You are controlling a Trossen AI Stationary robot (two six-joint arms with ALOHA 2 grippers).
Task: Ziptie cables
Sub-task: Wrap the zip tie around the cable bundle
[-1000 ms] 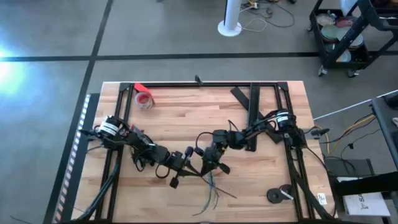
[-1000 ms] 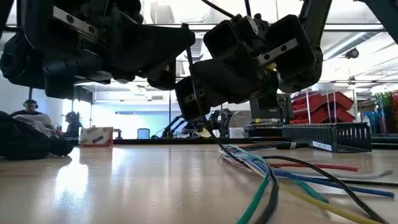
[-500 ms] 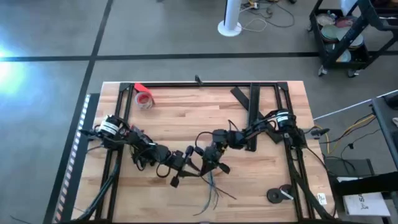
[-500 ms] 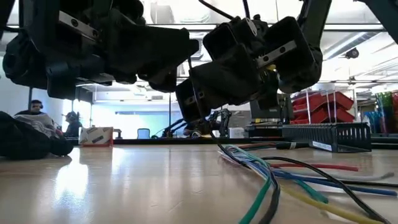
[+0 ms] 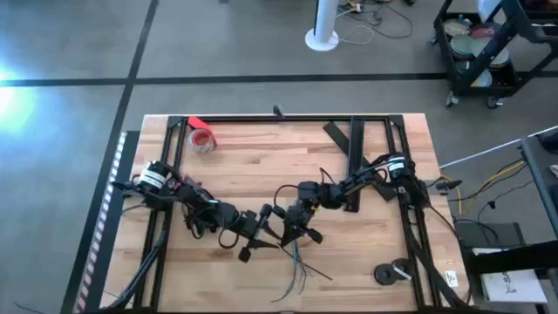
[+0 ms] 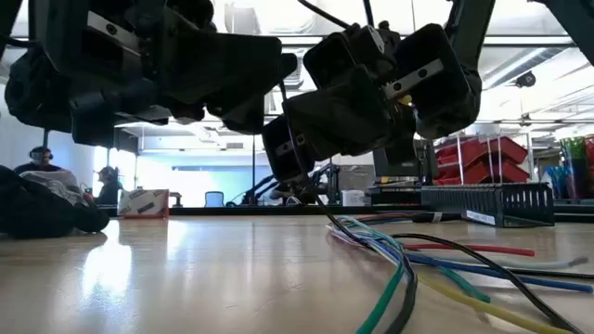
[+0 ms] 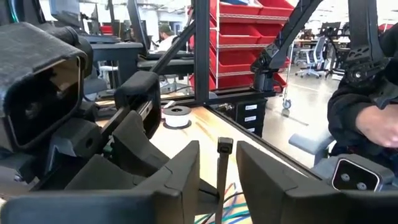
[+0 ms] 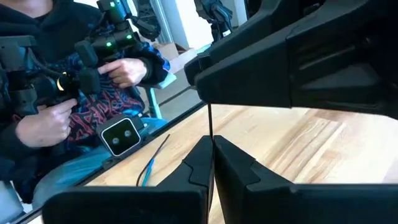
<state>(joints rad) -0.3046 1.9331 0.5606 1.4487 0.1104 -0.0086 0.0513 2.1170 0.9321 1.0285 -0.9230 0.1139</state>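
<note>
The cables (image 5: 296, 266), a loose bundle of green, dark and pale wires, lie on the wooden table near its front edge; in the low view the cables (image 6: 390, 255) fan out toward the camera. The ziptie (image 7: 221, 180) is a thin dark strip. Its square head (image 7: 224, 147) stands in the gap of my left gripper (image 7: 219, 158), which is open, its fingers on either side of the strip. My right gripper (image 8: 212, 152) is shut on the ziptie's thin strip. Both grippers hang close together above the cables, the left gripper (image 5: 264, 234) beside the right gripper (image 5: 295, 230). My right gripper pinches the ziptie's thin strip (image 8: 210, 132) between its two fingers. The strip runs straight on from the fingertips to my left gripper's dark body. It is lifted clear of the table.
A red tape roll (image 5: 202, 139) lies at the far left, wide flat black strips (image 5: 353, 144) at the far right, and a dark roll (image 5: 392, 273) near the front right. A white spool (image 7: 176, 116) sits on the table. A person (image 8: 74, 93) sits beyond the table edge.
</note>
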